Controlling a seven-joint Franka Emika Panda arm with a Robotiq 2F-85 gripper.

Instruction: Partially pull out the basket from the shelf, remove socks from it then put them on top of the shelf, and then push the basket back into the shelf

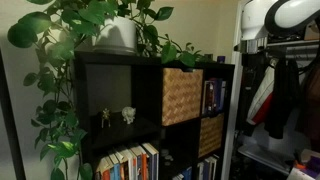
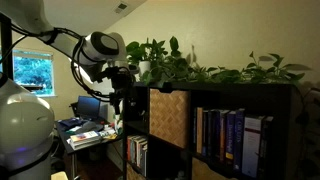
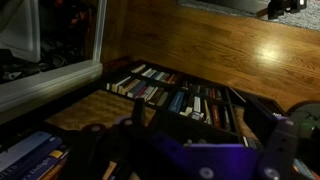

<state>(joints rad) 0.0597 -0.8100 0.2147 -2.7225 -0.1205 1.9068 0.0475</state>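
While the tool (image 2: 123, 92) hangs in front of the shelf (image 2: 240, 92), fingers apart and empty, the basket (image 1: 182, 95) sits inside an upper cubby, front about flush with the frame. Books (image 1: 213, 95) fill the cubby beside it, and a darker basket (image 1: 210, 135) sits one row lower. Potted plant (image 1: 110, 25) on top of the shelf. Wrist view is dim: wood floor (image 3: 220, 45) and the shelf with its books.

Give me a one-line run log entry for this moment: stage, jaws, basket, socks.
stage: before pull | jaws: open, empty | basket: seated in shelf cubby | socks: not visible
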